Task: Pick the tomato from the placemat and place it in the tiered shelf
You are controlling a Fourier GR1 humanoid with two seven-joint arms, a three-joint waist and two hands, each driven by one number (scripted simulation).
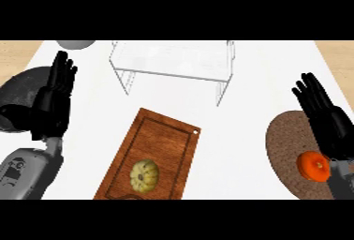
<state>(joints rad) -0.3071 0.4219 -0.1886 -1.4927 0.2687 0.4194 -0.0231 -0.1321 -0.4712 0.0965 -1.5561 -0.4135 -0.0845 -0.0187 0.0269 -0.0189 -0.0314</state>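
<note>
We are holding our right hand (323,123), fingers straight, above the tomato (314,165) sitting on the placemat (285,140) at the table's (242,136) right edge; closing off-centre risks rolling it away from the far shelf (173,61). Our left hand (55,93) is resting open.

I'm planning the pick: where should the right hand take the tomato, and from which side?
Grip the tomato across its round sides, coming down from above. It sits low on the flat placemat with its top facing up and nothing around it, so probably only the sides give the fingers purchase. The right hand is open, just beyond the tomato; the left hand rests open at the left.
</note>
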